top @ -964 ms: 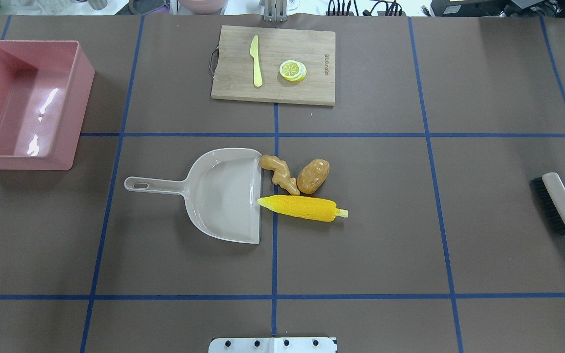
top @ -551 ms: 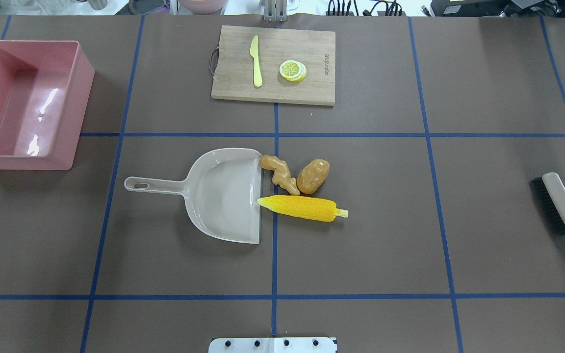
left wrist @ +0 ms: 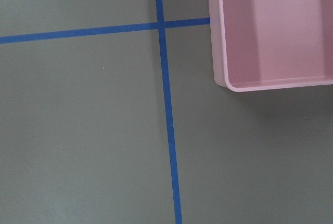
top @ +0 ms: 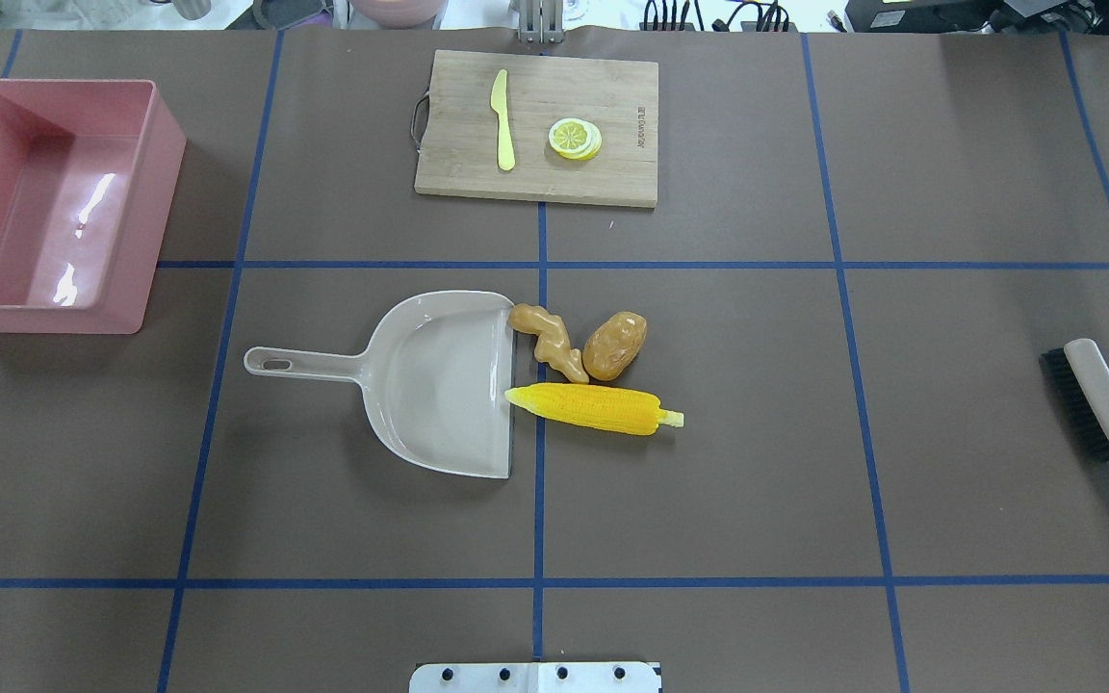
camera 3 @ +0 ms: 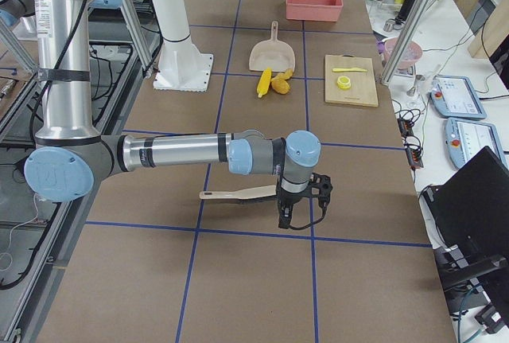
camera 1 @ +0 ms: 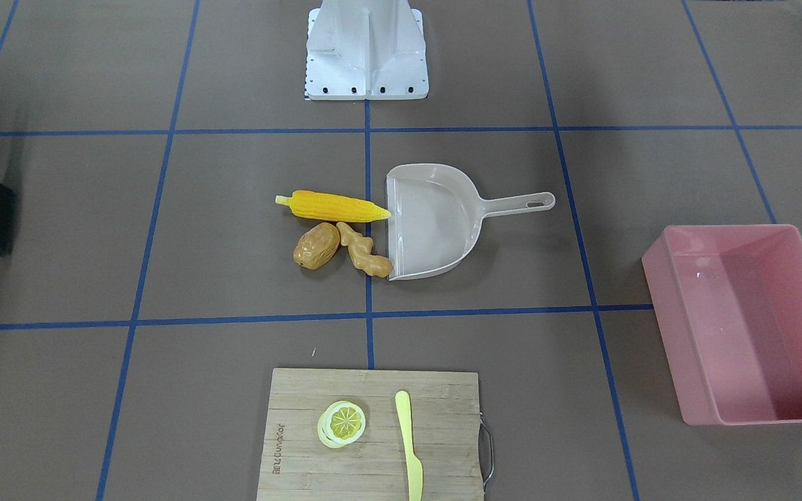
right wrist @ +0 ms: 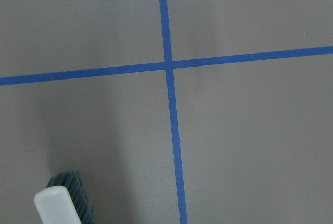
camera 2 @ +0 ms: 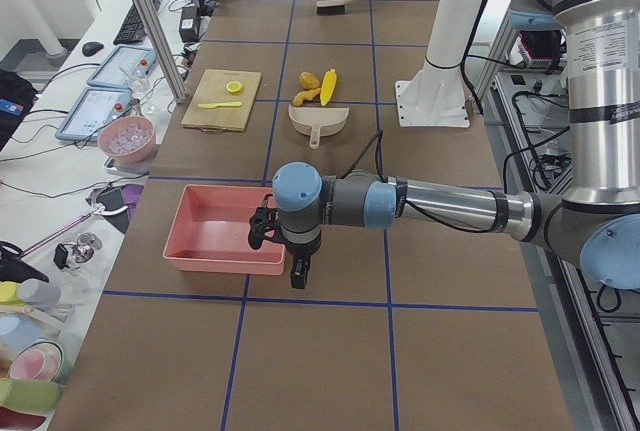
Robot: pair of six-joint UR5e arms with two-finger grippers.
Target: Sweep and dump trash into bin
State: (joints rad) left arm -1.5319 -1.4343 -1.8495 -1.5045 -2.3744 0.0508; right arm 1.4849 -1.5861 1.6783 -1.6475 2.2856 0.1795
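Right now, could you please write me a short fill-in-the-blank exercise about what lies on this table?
The dustpan handle points toward the robot's ______ side. The potato and ginger root lie farther from the robot's base than the third toy food, the ______. On the cutting board, the lemon slice lies beside a pale yellow ______.
Missing words: left; corn cob; knife.

illegible brand imprint on cutting board

The left arm and right arm stretch out level, the 2 wrists bent down. The left hand and right hand point straight down; their finger spread cannot be told.
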